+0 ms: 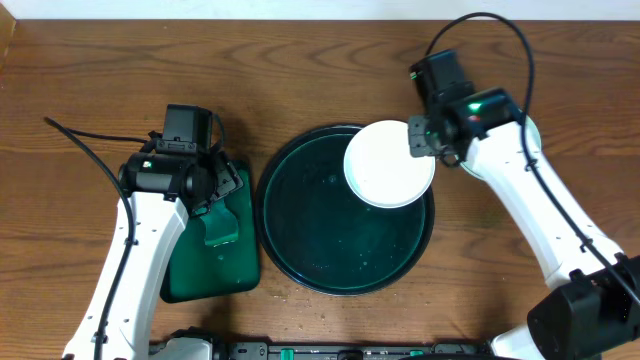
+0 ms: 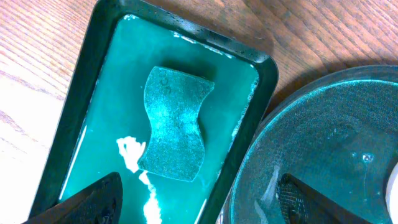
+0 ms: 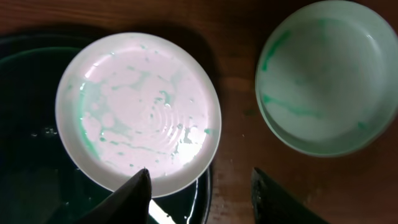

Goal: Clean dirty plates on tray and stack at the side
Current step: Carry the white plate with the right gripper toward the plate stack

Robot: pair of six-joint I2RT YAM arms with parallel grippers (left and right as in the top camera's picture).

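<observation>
Smeared round white plate (image 3: pixel 138 112) at the rim of the dark round tray (image 3: pixel 25 177); my right gripper (image 3: pixel 199 200) gapes, holding nothing.
Light, stiff, likely slick: I'd pinch its rim.

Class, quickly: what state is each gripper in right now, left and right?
Left gripper: open, holding nothing.
Right gripper: open, holding nothing; a smeared plate lies by one finger.

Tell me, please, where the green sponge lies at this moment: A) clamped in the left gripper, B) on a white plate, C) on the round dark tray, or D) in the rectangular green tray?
D: the left wrist view shows the sponge lying flat in the rectangular green tray, with the left gripper open above it and holding nothing.
</observation>
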